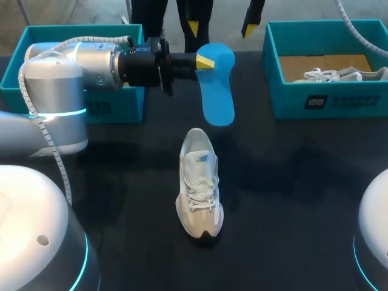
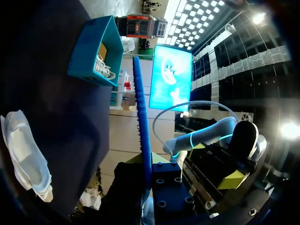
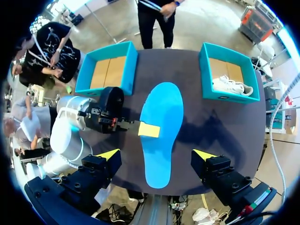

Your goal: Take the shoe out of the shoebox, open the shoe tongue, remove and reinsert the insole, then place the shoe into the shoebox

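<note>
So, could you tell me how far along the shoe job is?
Done: the shoe is out on the table and its insole is removed. In hand: the left gripper holds the insole in the air. Left: reinsert it, then put the shoe into the empty shoebox.

No text can be read with certainty. Marks seen:
1. Black printed block [image 1: 315, 102] on the front wall of the teal cardboard shoebox [image 1: 357, 104], well apart from the left hand [image 1: 205, 60], which is closed on the blue foam insole [image 1: 217, 91]. The characters are too small to make out.
2. Small emblem [image 1: 200, 159] on the tongue of the white lace-up sneaker [image 1: 199, 188], on the black table [image 1: 291, 194] near that hand. It is unreadable.
3. Dark print [image 1: 100, 109] on the second teal shoebox [image 1: 130, 106] behind the hand, partly hidden.
</note>
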